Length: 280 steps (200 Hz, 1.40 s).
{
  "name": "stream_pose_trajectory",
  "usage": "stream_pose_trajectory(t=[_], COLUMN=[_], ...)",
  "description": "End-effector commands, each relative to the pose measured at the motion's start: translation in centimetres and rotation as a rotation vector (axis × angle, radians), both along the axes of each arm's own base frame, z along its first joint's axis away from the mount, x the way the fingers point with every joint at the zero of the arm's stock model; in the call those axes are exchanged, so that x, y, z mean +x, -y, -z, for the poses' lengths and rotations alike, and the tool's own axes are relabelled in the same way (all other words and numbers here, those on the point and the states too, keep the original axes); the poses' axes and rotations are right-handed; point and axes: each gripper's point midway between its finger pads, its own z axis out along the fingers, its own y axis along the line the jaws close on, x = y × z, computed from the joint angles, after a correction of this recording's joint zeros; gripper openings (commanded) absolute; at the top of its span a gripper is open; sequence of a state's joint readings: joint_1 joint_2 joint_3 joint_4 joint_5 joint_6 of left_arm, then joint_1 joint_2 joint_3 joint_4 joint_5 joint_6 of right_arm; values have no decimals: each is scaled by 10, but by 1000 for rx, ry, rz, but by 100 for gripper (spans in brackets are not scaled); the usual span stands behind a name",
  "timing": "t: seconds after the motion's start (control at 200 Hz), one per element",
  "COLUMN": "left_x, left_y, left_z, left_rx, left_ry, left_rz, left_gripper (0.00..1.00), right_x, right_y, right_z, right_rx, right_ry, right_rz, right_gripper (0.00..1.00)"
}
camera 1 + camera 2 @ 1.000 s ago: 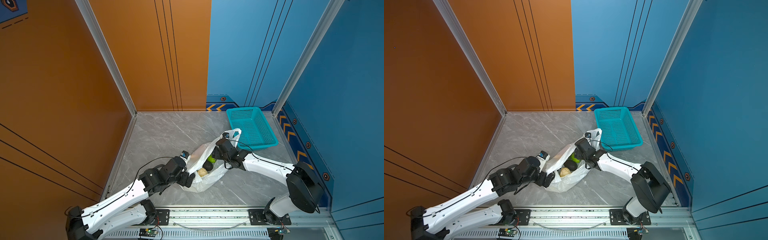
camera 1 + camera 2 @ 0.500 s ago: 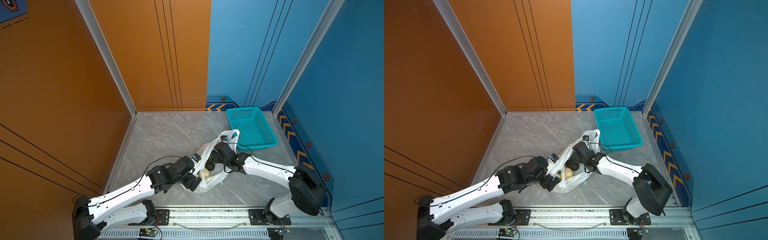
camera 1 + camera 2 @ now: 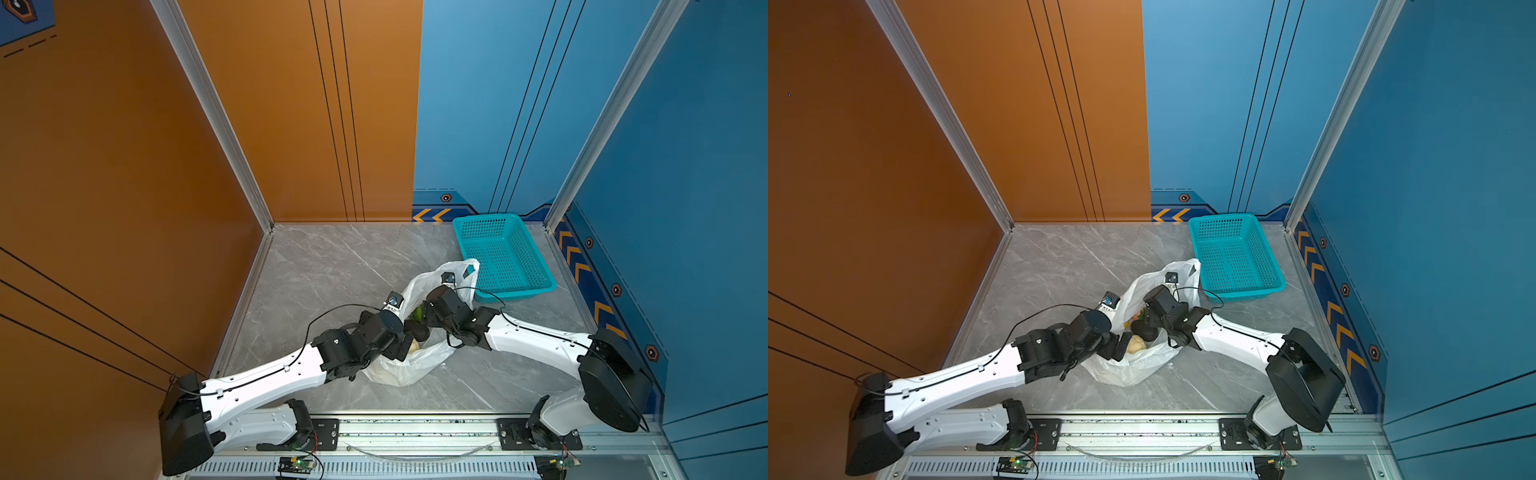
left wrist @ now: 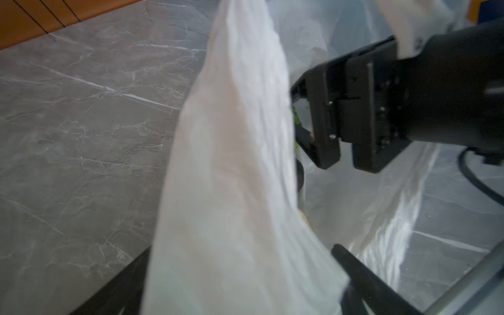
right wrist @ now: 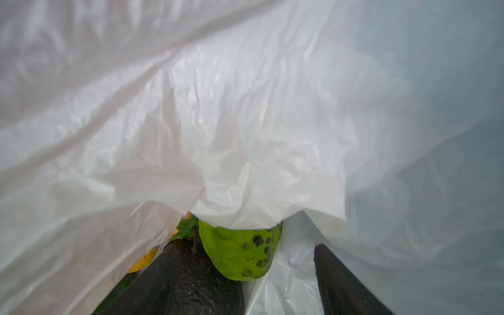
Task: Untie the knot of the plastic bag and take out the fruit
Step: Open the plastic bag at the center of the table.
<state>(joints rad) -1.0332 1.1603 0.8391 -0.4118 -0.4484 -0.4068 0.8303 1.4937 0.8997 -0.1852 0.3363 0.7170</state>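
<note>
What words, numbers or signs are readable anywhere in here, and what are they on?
No readable words or numbers anywhere.
Yellow chevron arrows: signs only, on the blue wall trim.
Hexagon badges: same trim, nothing legible.
Small blue tag on the left arm, another on the right arm: too small to read.
plastic bag: no print visible.

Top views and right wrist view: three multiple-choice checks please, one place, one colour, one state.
1. The teal basket stands: A) in a far corner, beyond the plastic bag; B) inside the bag; C) on the front rail.
2. The spotted fruit in the right wrist view is: A) red; B) white; C) bright green.
3. The bag's mouth is: A) knotted shut; B) open, fruit showing; C) taped.
Answers: A, seen past the bag in both top views; C, lime skin, dark spots; B, fruit shows from above.
</note>
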Motion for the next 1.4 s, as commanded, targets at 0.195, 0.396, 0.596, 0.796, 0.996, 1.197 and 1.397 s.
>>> stream_pose_trajectory(t=[0.195, 0.396, 0.596, 0.796, 0.996, 1.197, 1.397], left_x=[42, 44, 52, 70, 74, 76, 80], left_y=[-69, -109, -80, -27, -2, -16, -33], left_z=[-24, -3, 3, -36, -64, -57, -54], left_rx=[182, 151, -37, -169, -232, -256, -337], left_ry=[171, 101, 52, 174, 244, 225, 217], left_rz=[-350, -439, -331, -144, -21, -73, -137], left_gripper=[85, 60, 27, 3, 0, 0, 2], right_x=[-12, -26, -39, -44, -44, -61, -107], right_y=[38, 67, 65, 12, -37, -77, -113], right_z=[5, 17, 17, -1, -21, -9, 17], right_rx=[-45, -72, -60, -33, 20, 91, 67], right_ry=[9, -21, -41, -12, 15, -46, -145], right_rz=[90, 130, 84, -120, -259, -392, -563], right_gripper=[80, 80, 80, 85, 86, 84, 83])
